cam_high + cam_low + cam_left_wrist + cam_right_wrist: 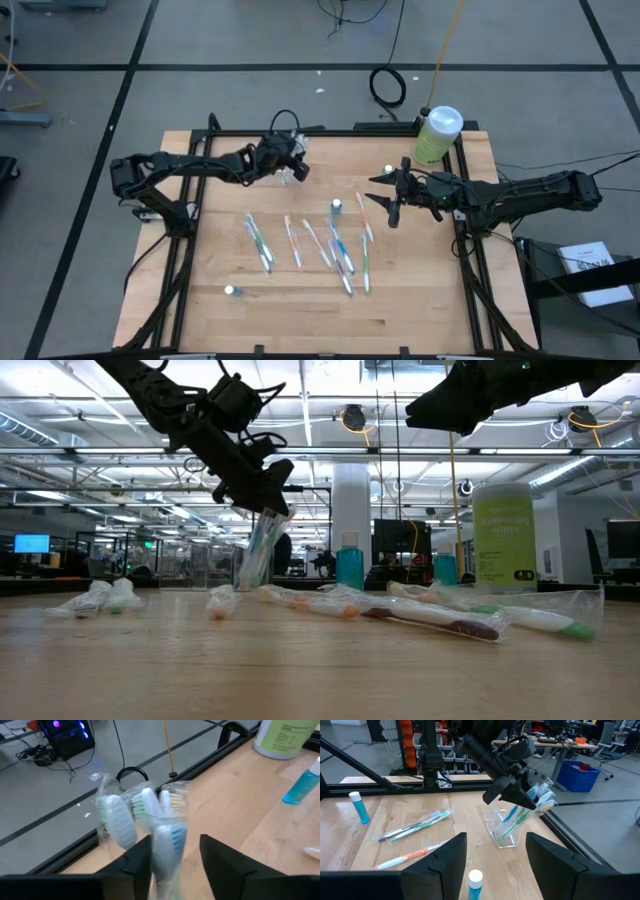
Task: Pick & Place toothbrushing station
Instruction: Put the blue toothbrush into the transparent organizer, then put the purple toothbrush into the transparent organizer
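While the left pincer (512, 787) hovers part-open over the clear toothbrush holder (506, 827) at the counter's (420, 290) far edge, brushes upright between its fingers, the open, empty right pincer (388, 196) waits well apart.

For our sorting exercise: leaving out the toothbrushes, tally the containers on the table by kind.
Small blue bottles: 3
Large green bottle: 1
Clear toothbrush holder: 1
Total: 5

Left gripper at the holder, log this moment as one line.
left gripper: open, over holder with brushes in it | right gripper: open, waiting mid-table | wrapped toothbrushes: loose on table
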{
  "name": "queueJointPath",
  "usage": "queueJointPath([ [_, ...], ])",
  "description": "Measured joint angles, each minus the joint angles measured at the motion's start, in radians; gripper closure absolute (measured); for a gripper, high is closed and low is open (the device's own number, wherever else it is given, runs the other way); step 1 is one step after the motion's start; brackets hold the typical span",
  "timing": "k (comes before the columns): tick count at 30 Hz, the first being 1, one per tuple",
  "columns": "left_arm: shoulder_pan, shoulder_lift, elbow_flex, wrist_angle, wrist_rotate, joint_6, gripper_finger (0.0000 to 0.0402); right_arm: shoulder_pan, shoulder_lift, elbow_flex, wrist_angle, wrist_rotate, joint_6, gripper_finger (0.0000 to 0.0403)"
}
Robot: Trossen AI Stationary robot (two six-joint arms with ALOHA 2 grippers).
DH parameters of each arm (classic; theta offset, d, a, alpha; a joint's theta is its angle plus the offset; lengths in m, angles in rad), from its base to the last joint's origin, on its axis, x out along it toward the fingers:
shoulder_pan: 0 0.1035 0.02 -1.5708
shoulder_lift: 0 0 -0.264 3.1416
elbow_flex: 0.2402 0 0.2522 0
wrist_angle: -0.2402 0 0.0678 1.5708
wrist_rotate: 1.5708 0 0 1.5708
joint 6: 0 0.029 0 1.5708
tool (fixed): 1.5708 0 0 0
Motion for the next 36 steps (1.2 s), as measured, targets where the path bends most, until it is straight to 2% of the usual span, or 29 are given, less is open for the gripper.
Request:
queueJointPath([
  [8,-0.033,-0.041,-0.001,0.022,-0.002,0.052,0.0188,0.000,0.000,0.000,0.000,0.000,0.000,0.0206],
  [22,-0.061,-0.236,-0.001,-0.011,-0.046,0.149,0.0185,0.000,0.000,0.000,0.000,0.000,0.001,0.0206],
  [36,-0.175,-0.478,0.000,-0.246,-0.037,0.127,0.0185,0.000,0.000,0.000,-0.033,0.000,-0.025,0.0206],
])
